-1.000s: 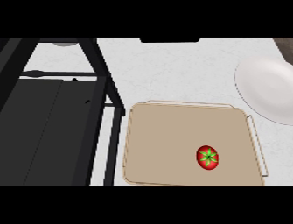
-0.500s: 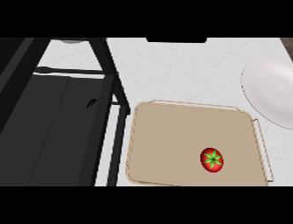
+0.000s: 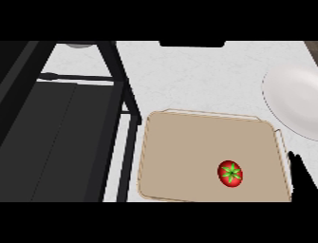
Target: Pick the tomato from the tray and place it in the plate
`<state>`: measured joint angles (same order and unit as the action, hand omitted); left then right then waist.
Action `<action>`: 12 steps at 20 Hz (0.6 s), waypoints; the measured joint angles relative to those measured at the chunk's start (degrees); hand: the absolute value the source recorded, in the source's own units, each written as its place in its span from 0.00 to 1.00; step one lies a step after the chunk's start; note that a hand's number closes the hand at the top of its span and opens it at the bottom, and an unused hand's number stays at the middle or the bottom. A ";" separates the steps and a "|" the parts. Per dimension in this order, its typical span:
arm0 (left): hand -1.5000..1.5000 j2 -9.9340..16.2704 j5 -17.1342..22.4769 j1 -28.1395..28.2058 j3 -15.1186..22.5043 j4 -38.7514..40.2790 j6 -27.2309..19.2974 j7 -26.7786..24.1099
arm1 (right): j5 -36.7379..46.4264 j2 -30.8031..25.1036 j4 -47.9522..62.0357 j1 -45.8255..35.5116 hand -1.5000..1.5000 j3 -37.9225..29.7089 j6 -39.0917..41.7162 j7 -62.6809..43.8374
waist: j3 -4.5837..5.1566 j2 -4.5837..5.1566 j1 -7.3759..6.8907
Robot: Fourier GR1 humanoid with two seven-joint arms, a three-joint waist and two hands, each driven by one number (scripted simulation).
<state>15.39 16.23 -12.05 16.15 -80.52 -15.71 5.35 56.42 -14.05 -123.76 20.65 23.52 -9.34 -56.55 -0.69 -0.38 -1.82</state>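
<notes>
Since half a second ago the whole scene has barely moved in my head view, and a black hand tip has come in at the lower right that wasn't there before.

Going left to right: dark stove area point(image 3: 42, 142) fills the left, with a black bar running down its edge. Next is the pale worktop point(image 3: 189, 76). On it sits the tan tray point(image 3: 182, 147), shallow rimmed. The tomato point(image 3: 230, 173) lies in the tray's lower right part, green stem star facing up, not touching the rim. It is untouched.

Just right of the tray's right edge my right hand point(image 3: 298, 178) shows only as a dark finger shape rising from the lower edge. I cannot tell whether the fingers are spread or closed. Left hand is not visible at all.

Far right, upper, is the white plate point(image 3: 298, 102), partly cut by the view edge, well apart from the tomato, beyond the tray's upper right corner.

Handling guess: tomato looks small, light, smooth-skinned, so probably slippery and a bit soft, and it may roll. I'd wrap it around the widest middle, from above, fingers and thumb on opposite sides, avoiding the stem. Tray rim is low, so approach from the right looks unobstructed.
</notes>
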 measured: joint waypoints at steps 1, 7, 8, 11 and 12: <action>0.50 -0.06 0.00 0.13 -0.04 -0.01 0.08 0.18 | 0.80 1.10 0.91 -0.88 0.00 0.95 0.26 -0.49 | -0.05 -0.04 0.16; 0.50 0.67 0.34 1.53 -1.05 -0.93 1.22 0.34 | 5.21 5.94 6.87 -6.15 0.00 3.11 1.58 -1.93 | -0.11 -0.21 0.79; 0.50 0.45 0.24 1.62 -1.14 -0.80 1.22 -0.06 | 5.93 6.57 7.79 -6.81 0.00 3.12 1.90 -2.15 | -0.13 -0.22 0.92; 0.50 0.22 -0.10 2.16 -1.22 -1.36 1.05 -0.19 | 8.75 8.27 10.21 -7.64 0.00 3.63 2.79 -2.87 | -0.11 -0.25 1.16; 0.50 0.10 -0.43 2.22 -1.11 -1.46 0.88 -0.24 | 9.23 8.62 10.97 -8.26 0.00 3.05 3.27 -3.11 | -0.10 -0.23 1.20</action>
<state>15.50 15.81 -9.83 15.03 -81.98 -14.83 5.11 65.65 -5.44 -112.78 12.39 26.57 -6.06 -59.66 -0.80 -0.61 -0.62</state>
